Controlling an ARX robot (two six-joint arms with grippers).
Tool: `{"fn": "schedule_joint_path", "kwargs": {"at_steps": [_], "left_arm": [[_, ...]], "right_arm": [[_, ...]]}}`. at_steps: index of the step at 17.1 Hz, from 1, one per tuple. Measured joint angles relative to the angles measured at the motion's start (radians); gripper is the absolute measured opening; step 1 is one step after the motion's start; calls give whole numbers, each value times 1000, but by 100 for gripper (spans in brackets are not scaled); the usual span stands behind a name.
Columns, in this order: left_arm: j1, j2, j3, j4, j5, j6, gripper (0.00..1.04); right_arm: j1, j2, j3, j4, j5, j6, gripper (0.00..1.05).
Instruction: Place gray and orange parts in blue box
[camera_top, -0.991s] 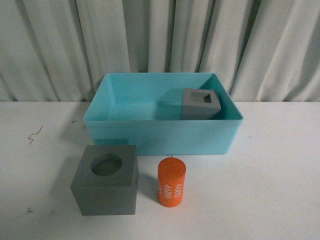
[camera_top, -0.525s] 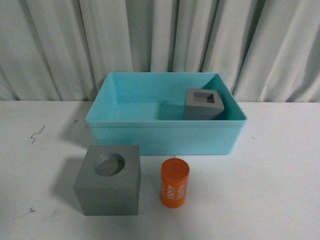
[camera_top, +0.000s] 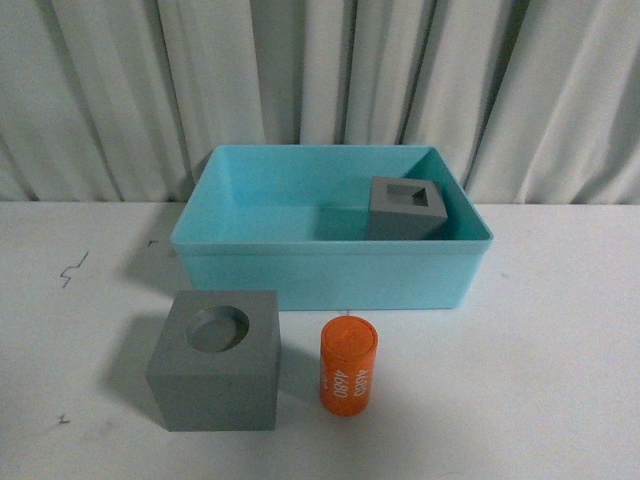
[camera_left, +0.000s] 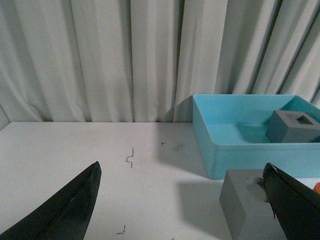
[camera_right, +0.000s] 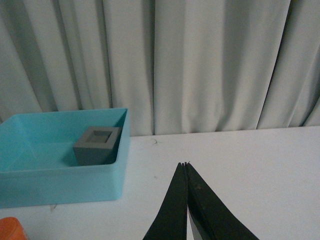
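The light-blue box (camera_top: 330, 272) stands at the middle back of the white table. A gray cube with a rectangular recess (camera_top: 405, 208) sits inside it at the right. A gray cube with a round recess (camera_top: 215, 358) sits on the table in front of the box, at the left. The orange cylinder with white digits (camera_top: 348, 365) stands upright beside it. Neither gripper shows in the front view. My left gripper (camera_left: 182, 187) is open and empty, with the round-recess cube (camera_left: 250, 207) by one finger. My right gripper (camera_right: 185, 164) is shut and empty, to the right of the box (camera_right: 60, 175).
A pleated gray curtain (camera_top: 320, 90) hangs behind the table. Small dark marks (camera_top: 70, 270) lie on the table at the left. The white tabletop (camera_top: 560, 340) stretches to the right of the box.
The front view has shifted slightly, so the cube and cylinder sit a little further right in it than a second ago. Nothing has been picked up or let go.
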Motion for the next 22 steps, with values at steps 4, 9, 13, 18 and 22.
{"fn": "schedule_joint_path", "kwargs": {"at_steps": [4, 9, 13, 18, 22], "left_arm": [[0, 0, 0, 0, 0, 0, 98], [0, 0, 0, 0, 0, 0, 98], [0, 0, 0, 0, 0, 0, 98], [0, 0, 0, 0, 0, 0, 98], [0, 0, 0, 0, 0, 0, 98]], "right_arm": [[0, -121, -42, -82, 0, 0, 2], [0, -332, -42, -273, 0, 0, 2], [0, -415, -42, -359, 0, 0, 2], [0, -507, -42, -452, 0, 0, 2], [0, -567, -42, -513, 0, 0, 2]]}}
